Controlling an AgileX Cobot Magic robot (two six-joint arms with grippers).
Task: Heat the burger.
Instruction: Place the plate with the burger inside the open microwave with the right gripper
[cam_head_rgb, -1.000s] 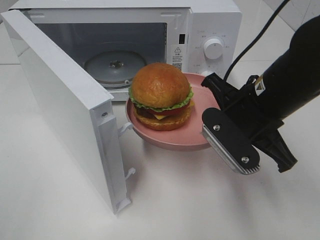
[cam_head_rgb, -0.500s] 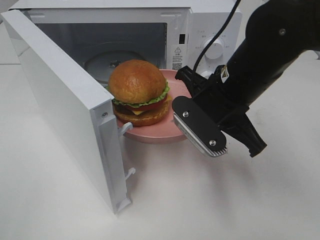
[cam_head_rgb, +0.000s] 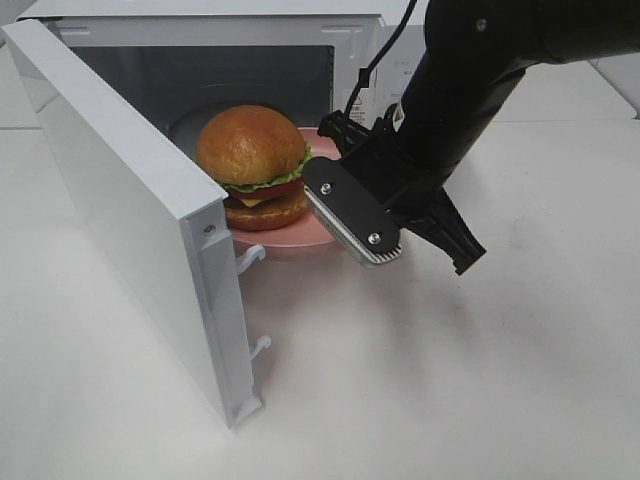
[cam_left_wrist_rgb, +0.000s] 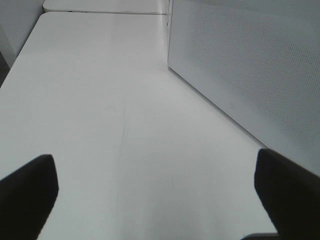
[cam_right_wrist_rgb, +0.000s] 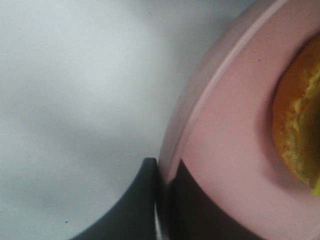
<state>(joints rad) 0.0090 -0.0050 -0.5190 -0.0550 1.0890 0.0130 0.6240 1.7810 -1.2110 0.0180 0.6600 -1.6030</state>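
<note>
my right gripper (cam_right_wrist_rgb: 159, 172) is clamped on the rim of the round pink plate (cam_head_rgb: 285, 243). since 1 second ago it has carried the tall golden-bun burger (cam_head_rgb: 252, 160) leftward to the open white microwave's (cam_head_rgb: 350, 45) mouth. left gripper (cam_left_wrist_rgb: 155, 200) gapes wide, holding nothing.

I am looking over a plain white worktop (cam_head_rgb: 430, 400), matt and evenly lit; the shadows on it are lying soft and grey. A white microwave (cam_head_rgb: 220, 30) is standing at its back, door (cam_head_rgb: 120, 200) hanging open. Beyond a thin seam (cam_left_wrist_rgb: 100, 12), a second white worktop (cam_left_wrist_rgb: 105, 5) is adjoining mine.
</note>
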